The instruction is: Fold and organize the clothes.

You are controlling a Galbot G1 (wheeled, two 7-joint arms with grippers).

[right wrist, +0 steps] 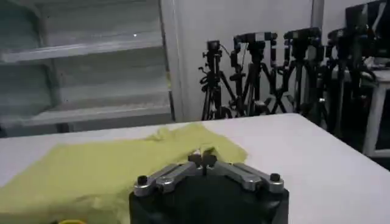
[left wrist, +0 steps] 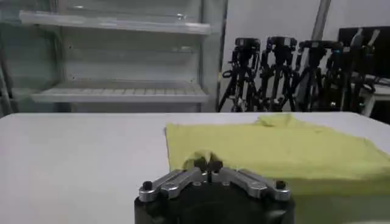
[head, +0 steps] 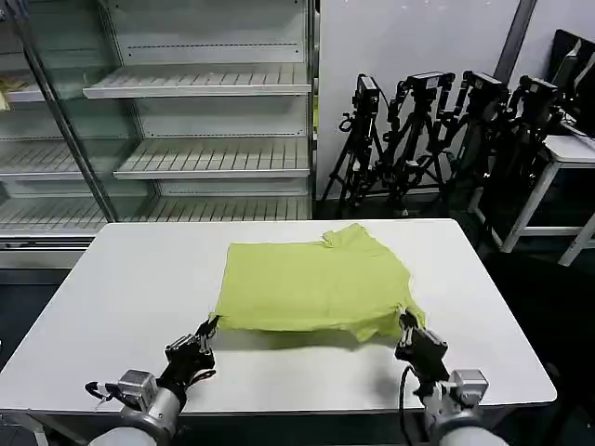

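Observation:
The clothes are one lime T-shirt [head: 316, 279] lying mostly flat on the white table [head: 130, 288], with its near edge lifted slightly. My left gripper [head: 212, 326] is shut on the near left corner of that edge. My right gripper [head: 406, 321] is shut on the near right corner. In the left wrist view the left gripper [left wrist: 208, 163] pinches a small peak of the T-shirt [left wrist: 286, 149]. The right wrist view shows the right gripper [right wrist: 202, 159] closed on a fold of the T-shirt [right wrist: 103, 170]. A sleeve bunches at the far edge.
Bare tabletop surrounds the shirt on all sides. Beyond the far edge stand glass-fronted shelves [head: 204, 158] and a row of camera tripods [head: 437, 139]. A second white table [head: 567, 153] stands at the back right.

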